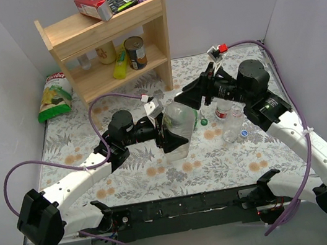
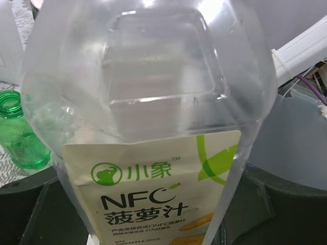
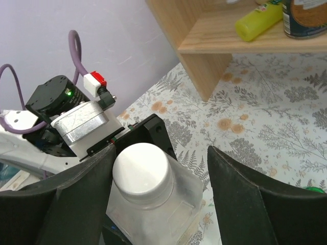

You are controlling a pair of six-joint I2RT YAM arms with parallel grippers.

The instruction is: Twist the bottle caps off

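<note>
Right gripper (image 3: 161, 178): jaws spread wide and holding nothing. They straddle the white cap (image 3: 140, 168), one finger close against it and the other well apart.
White cap: seated on the neck of the large clear bottle (image 1: 181, 122), not yet turned off.
Left gripper (image 1: 176, 139): closed on that bottle's body, holding it upright.
Beside the bottle: a green bottle (image 2: 20, 138), its neck open.
Risk, offset: closing from here could shove the cap sideways and tilt the bottle.
Risk, twist: the bottle's walls look thin — they may buckle or slip in the left grip, so cap and bottle turn together.
</note>
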